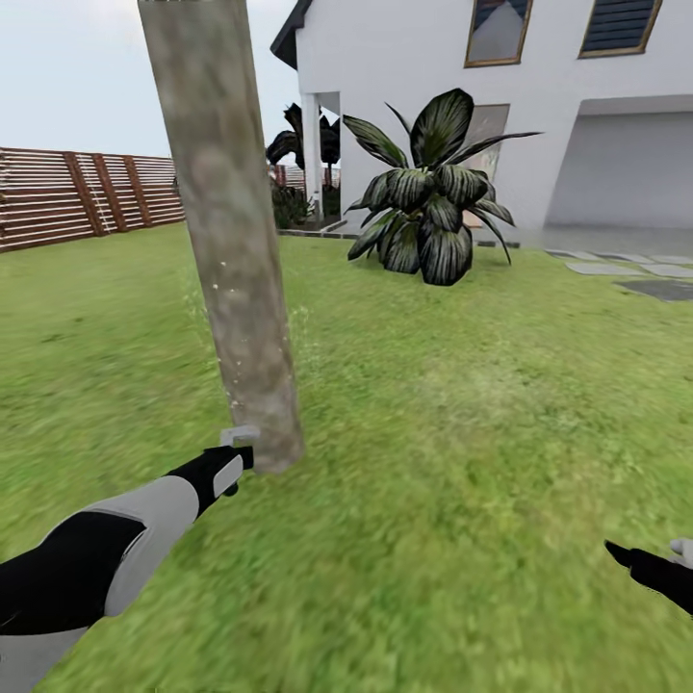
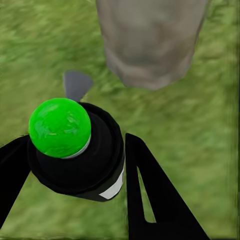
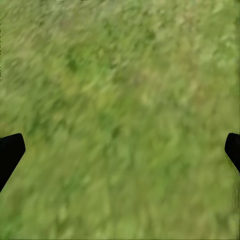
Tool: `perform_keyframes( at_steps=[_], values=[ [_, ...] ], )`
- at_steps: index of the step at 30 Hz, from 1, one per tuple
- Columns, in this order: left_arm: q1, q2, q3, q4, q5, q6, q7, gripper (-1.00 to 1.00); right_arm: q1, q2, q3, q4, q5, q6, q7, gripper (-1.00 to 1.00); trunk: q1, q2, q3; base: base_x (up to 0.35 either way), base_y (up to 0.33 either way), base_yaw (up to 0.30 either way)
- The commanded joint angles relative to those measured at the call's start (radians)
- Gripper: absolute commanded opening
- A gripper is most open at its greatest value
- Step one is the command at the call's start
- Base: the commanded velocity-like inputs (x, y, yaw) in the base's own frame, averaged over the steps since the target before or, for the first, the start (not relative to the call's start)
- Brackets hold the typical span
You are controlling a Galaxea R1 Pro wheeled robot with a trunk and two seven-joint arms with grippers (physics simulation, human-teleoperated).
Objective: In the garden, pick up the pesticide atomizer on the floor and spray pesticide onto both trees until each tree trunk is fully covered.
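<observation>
One thick pale grey-brown tree trunk (image 1: 236, 250) at eleven o'clock; my left claw (image 1: 234, 460) grips the black green-capped atomizer (image 2: 75, 150), spraying low; next I'd sweep upward. Right claw (image 3: 120, 150) spread, holding nothing.

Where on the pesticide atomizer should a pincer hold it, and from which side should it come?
On the round black body, below the green cap. In the left wrist view the left pincer already holds the pesticide atomizer this way: one finger on each side, coming from behind, so the grey nozzle stays free and points at the tree trunk. The curved sides probably seat best across the widest part.
</observation>
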Motion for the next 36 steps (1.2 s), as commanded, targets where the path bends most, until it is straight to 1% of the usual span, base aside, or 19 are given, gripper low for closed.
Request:
perform_keyframes(
  at_steps=[1, 5, 11, 21, 26, 32, 33, 34, 35, 36],
  values=[
    [0.000, -0.003, -0.002, 0.000, -0.001, 0.000, 0.000, -1.00, 0.000, 0.000, 0.000, 0.000, 0.000, 0.000, 0.000, 1.00, 0.000, 0.000, 0.000, 0.001, -0.334, 0.250],
    [0.000, -0.008, -0.002, 0.000, 0.000, 0.000, 0.000, -1.00, 0.000, 0.000, 0.000, 0.000, 0.000, 0.000, 0.000, 1.00, 0.000, 0.000, 0.000, 0.000, -0.334, 0.265],
    [0.000, -0.007, 0.000, 0.001, 0.001, 0.000, 0.000, -1.00, 0.000, 0.000, 0.000, 0.000, 0.000, 0.000, 0.000, 1.00, 0.000, 0.000, 0.000, 0.051, -0.331, 0.255],
    [0.000, -0.007, 0.000, 0.001, 0.001, 0.000, 0.000, -1.00, 0.000, -0.002, -0.002, 0.000, 0.000, -0.001, -0.005, 1.00, 0.000, 0.000, 0.000, 0.134, -0.306, 0.019],
    [0.000, -0.007, 0.000, 0.001, 0.000, 0.000, 0.000, -1.00, 0.000, -0.002, 0.000, -0.001, -0.001, 0.000, -0.001, 1.00, 0.000, 0.000, 0.000, 0.012, -0.061, 0.035],
    [0.000, -0.002, 0.003, -0.008, -0.004, 0.008, 0.000, -1.00, 0.000, -0.002, 0.000, -0.002, 0.000, 0.000, 0.000, 1.00, 0.000, 0.000, -0.003, 0.000, -0.002, 0.205],
    [-0.001, 0.000, 0.004, -0.010, -0.004, 0.021, -0.001, -1.00, 0.000, -0.002, 0.000, -0.002, 0.000, 0.000, 0.000, 1.00, 0.000, 0.000, -0.003, 0.000, 0.000, 0.075],
    [-0.002, 0.003, 0.004, -0.019, -0.006, 0.067, -0.002, -1.00, 0.000, -0.002, 0.000, -0.001, -0.001, 0.000, 0.000, 1.00, 0.000, 0.000, -0.003, 0.000, 0.000, 0.031],
    [-0.002, 0.009, 0.003, -0.052, -0.006, 0.127, -0.003, -1.00, 0.000, -0.002, 0.000, -0.002, 0.000, 0.000, 0.000, 1.00, 0.000, 0.000, -0.003, 0.000, 0.000, 0.016],
    [-0.003, 0.013, 0.003, -0.085, -0.006, 0.169, -0.004, -1.00, 0.000, -0.002, 0.000, -0.002, 0.000, 0.000, 0.000, 1.00, 0.000, 0.000, -0.003, 0.000, 0.000, 0.010]
  ],
)
